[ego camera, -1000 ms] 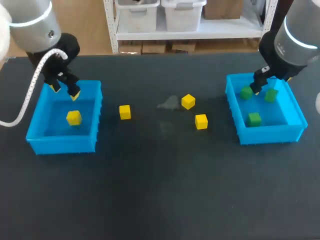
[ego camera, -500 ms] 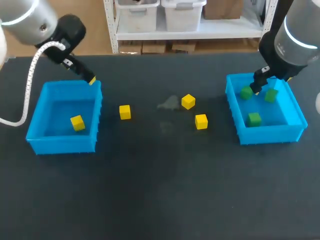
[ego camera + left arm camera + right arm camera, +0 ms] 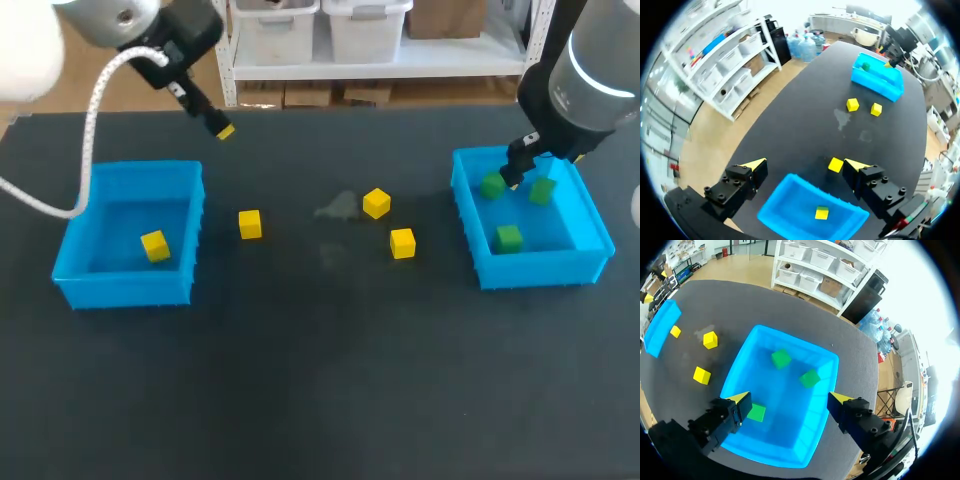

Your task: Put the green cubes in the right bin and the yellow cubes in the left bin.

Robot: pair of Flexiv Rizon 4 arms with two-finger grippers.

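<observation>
Progress: three green cubes [image 3: 509,237] sit in right bin [image 3: 463,200]; one yellow cube [image 3: 154,245] in left bin [image 3: 125,287], three yellow cubes [image 3: 250,224] outside it. My left gripper [image 3: 805,165] and right gripper [image 3: 790,398] spread wide, empty.

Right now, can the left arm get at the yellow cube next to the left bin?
Probably yes. The left gripper is open and empty, hanging beyond the left bin; the yellow cube sits on bare table, apart from the bin's wall, with nothing over or against it.
</observation>
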